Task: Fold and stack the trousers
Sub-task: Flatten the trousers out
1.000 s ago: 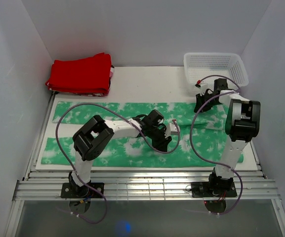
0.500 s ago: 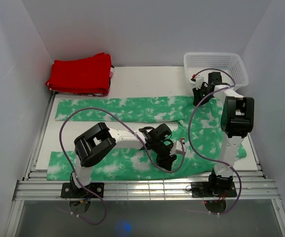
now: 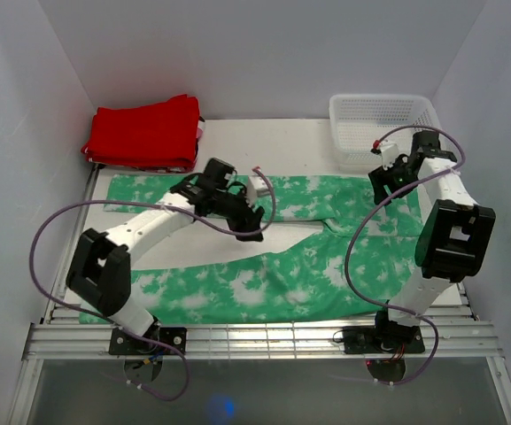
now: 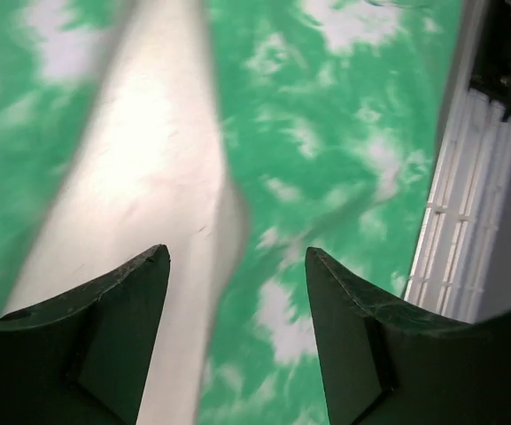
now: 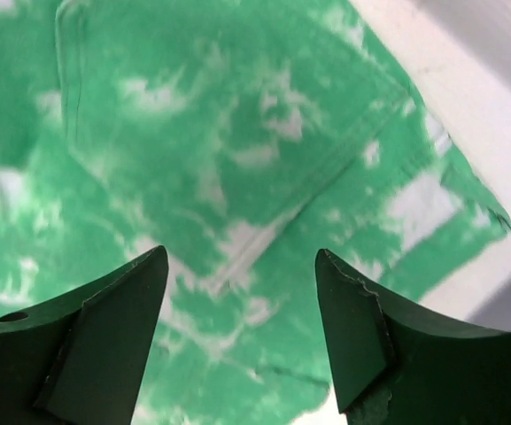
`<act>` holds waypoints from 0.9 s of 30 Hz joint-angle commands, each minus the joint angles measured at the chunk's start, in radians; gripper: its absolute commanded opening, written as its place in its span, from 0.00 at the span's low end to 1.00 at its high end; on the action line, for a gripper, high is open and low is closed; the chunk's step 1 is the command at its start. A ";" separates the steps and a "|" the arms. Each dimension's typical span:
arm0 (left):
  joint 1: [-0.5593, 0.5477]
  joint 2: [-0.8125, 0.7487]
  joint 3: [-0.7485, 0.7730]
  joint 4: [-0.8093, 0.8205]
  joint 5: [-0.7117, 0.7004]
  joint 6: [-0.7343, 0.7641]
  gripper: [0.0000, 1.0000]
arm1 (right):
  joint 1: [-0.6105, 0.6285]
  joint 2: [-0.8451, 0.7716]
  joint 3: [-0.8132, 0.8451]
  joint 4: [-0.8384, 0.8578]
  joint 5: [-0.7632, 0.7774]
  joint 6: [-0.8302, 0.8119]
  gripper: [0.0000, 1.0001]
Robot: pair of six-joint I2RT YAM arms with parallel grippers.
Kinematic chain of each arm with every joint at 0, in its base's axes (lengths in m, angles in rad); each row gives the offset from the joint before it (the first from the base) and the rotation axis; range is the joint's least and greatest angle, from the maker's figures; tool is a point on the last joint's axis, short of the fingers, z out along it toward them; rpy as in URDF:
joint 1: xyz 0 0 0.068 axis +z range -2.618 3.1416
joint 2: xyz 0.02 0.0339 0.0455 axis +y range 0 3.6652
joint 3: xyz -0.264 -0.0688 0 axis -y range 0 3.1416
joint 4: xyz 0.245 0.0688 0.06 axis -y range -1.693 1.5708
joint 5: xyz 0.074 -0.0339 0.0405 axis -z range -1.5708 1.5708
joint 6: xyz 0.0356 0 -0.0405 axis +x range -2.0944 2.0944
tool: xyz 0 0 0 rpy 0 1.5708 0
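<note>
Top external: trousers [image 3: 264, 283] flat, legs toward left edge, no fold yet, unstacked. Left gripper [image 4: 235, 257], right gripper [image 5: 239, 255] spread, empty.

The trousers [image 3: 264, 283] are lying across the table [image 3: 282, 142], legs running left (waist at the right); the folded garment [image 3: 144, 133] is sitting behind them at far left, the basket [image 3: 383, 111] at far right.
</note>
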 commanded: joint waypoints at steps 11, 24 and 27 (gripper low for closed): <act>0.809 -0.238 -0.162 -0.769 -0.129 0.680 0.53 | -0.045 -0.179 -0.351 -0.292 0.092 -0.315 0.57; 1.171 -0.062 -0.330 -0.507 -0.363 0.784 0.46 | -0.133 -0.110 -0.431 -0.129 0.180 -0.233 0.48; 1.173 0.082 -0.233 -0.430 -0.307 0.701 0.47 | -0.148 -0.118 -0.448 -0.131 0.192 -0.235 0.48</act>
